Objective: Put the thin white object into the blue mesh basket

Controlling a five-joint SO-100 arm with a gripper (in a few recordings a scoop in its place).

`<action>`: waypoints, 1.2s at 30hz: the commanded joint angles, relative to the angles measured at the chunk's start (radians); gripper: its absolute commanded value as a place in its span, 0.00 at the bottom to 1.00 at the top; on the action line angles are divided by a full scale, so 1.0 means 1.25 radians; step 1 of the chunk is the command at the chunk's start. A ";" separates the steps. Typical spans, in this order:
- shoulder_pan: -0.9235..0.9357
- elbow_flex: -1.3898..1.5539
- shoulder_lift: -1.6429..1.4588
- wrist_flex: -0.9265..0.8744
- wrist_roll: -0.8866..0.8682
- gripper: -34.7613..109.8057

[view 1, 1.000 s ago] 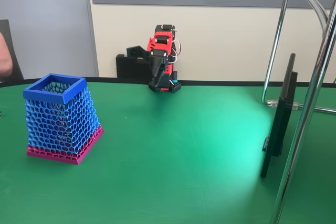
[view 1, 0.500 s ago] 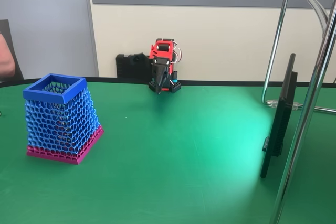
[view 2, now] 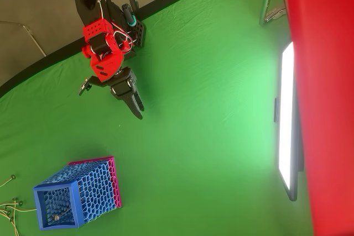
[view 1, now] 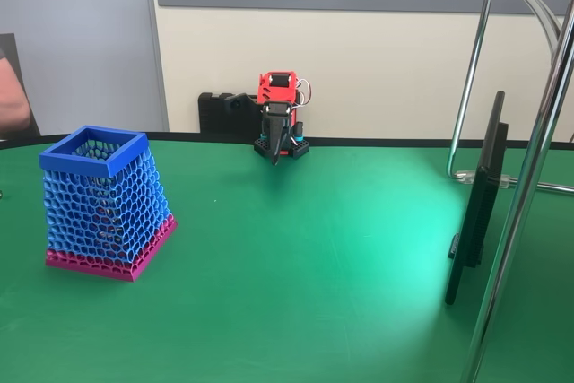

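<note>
The blue mesh basket [view 1: 106,199] stands upright on its magenta base at the left of the green table, also seen from above [view 2: 77,194]. Through its open top in the overhead view, a thin pale strand [view 2: 62,212] lies inside on the bottom; it looks like the thin white object. The red and black arm sits at the table's far edge. Its gripper [view 1: 275,160] points down at the table, far from the basket, partly open with nothing between the fingers. From above, the gripper [view 2: 138,112] points toward the table's middle.
A black monitor [view 1: 477,199] on edge and chrome stand tubes [view 1: 529,186] occupy the right side. Thin wire-like strands [view 2: 8,205] lie at the table's left edge beyond the basket. A tiny white speck [view 1: 215,201] lies on the cloth. A person's arm [view 1: 11,100] shows at far left.
The arm has swung from facing left to facing forward, and the gripper has dropped to point down at a slant. The basket has not moved.
</note>
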State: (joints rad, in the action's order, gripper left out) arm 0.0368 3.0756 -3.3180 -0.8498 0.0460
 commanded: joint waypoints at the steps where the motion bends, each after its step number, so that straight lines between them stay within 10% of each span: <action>1: -0.002 0.006 -0.005 -0.005 -0.004 0.35; 36: -0.009 0.006 -0.006 -0.011 0.002 0.25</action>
State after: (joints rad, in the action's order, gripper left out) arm 0.0368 3.0756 -3.3180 -0.8575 0.0460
